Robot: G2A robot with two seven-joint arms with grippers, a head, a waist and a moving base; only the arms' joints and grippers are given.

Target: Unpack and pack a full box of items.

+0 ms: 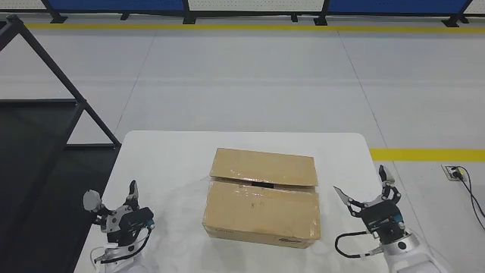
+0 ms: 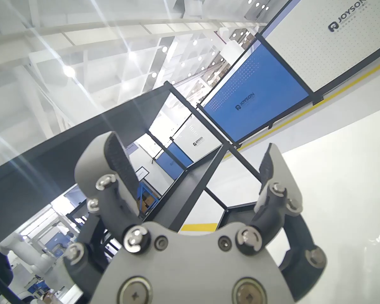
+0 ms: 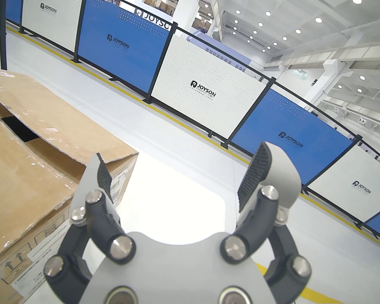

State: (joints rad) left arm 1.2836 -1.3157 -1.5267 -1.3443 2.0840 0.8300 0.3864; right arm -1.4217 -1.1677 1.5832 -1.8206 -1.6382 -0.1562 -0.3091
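While left claw (image 1: 112, 196) and right claw (image 1: 364, 186) gape, box (image 1: 261, 205) between them, apparently touching neither

White rounded-corner worktop (image 1: 167, 159) (image 3: 177, 191), seen from above, carrying a single brown cardboard box (image 1: 261, 205) (image 3: 34, 166) that rests flat near its middle. The box has its two top flaps folded down; a narrow dark gap shows along the seam between them, and glossy clear tape covers part of the top. Printed labels show on the side faces. Bare white surface surrounds the box on all sides.
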